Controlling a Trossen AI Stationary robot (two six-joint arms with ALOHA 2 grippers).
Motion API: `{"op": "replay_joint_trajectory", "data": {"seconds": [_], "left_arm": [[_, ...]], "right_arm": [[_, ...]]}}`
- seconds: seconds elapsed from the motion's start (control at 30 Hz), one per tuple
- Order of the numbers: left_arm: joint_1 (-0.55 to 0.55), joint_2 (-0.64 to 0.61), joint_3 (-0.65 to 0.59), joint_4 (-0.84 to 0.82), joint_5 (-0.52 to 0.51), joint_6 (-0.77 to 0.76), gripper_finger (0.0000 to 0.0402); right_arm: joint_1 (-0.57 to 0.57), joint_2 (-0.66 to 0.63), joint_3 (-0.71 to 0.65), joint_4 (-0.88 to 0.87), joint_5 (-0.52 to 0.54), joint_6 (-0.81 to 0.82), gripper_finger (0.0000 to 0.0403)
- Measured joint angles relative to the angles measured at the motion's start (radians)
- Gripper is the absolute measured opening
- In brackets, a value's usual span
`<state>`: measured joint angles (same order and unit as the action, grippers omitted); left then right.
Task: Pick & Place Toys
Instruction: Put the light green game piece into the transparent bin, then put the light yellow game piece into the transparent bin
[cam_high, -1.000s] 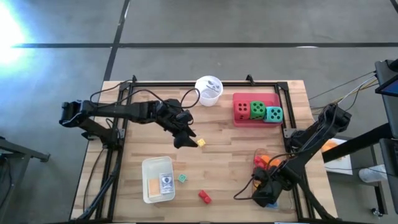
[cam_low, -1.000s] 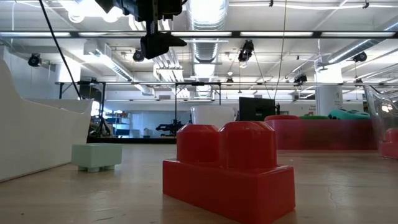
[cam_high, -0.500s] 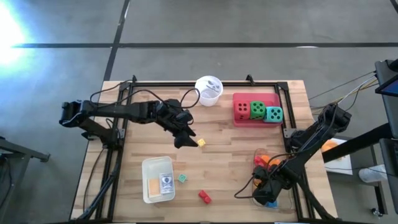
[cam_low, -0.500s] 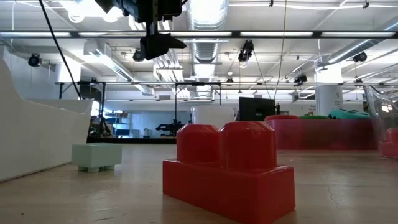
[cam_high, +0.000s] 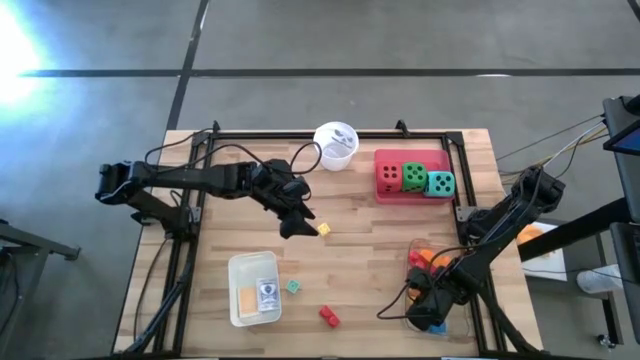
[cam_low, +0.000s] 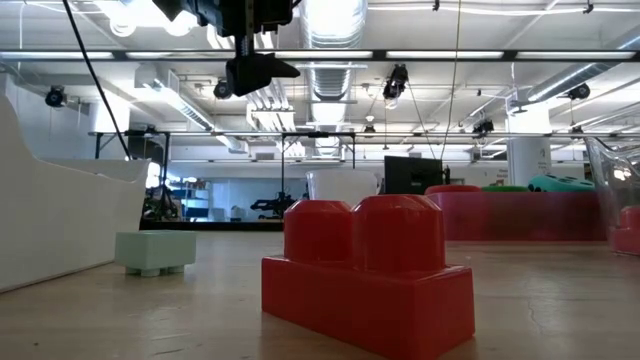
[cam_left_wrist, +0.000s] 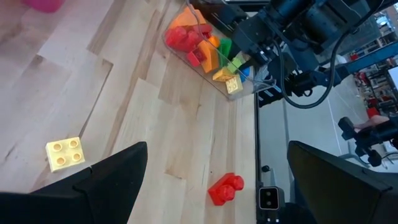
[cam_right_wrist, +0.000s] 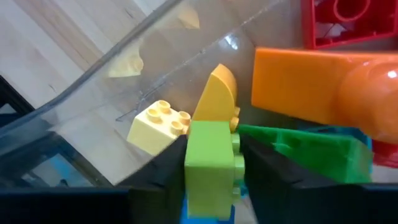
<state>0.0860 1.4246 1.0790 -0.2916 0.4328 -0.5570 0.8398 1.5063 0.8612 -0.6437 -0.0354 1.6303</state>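
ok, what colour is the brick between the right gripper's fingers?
Light green brick, sitting between the right gripper fingers inside the clear bin; right wrist view shows it best.

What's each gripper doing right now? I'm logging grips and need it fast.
Left gripper: open, empty, hovering near the yellow brick.
Right gripper: in the clear tray, fingers beside a lime-green brick; grip cannot be told.

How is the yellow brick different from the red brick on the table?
The yellow brick is pale, square and lies beside the left gripper. The red brick is longer, with two studs, and lies alone near the table's front edge. Both are small studded plastic bricks on bare wood.
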Motion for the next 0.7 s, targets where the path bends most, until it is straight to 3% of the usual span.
{"op": "replay_joint_trajectory", "data": {"seconds": [0.17,0.33,0.5,0.7], "left_arm": [[0.001,0.0,0.0,0.0,0.0,0.004,0.039],[0.001,0.0,0.0,-0.006,-0.026,0.007,0.039],[0.001,0.0,0.0,-0.058,-0.082,0.006,0.039],[0.001,0.029,0.001,-0.072,-0.13,0.003,0.039]], "right_arm": [[0.0,0.0,0.001,0.001,-0.008,0.049,0.023],[0.0,0.0,0.001,0.008,-0.04,0.072,0.0299],[0.0,0.0,0.04,-0.014,-0.054,0.072,0.0331],[0.0,0.0,0.15,-0.157,-0.036,0.07,0.0336]]}}
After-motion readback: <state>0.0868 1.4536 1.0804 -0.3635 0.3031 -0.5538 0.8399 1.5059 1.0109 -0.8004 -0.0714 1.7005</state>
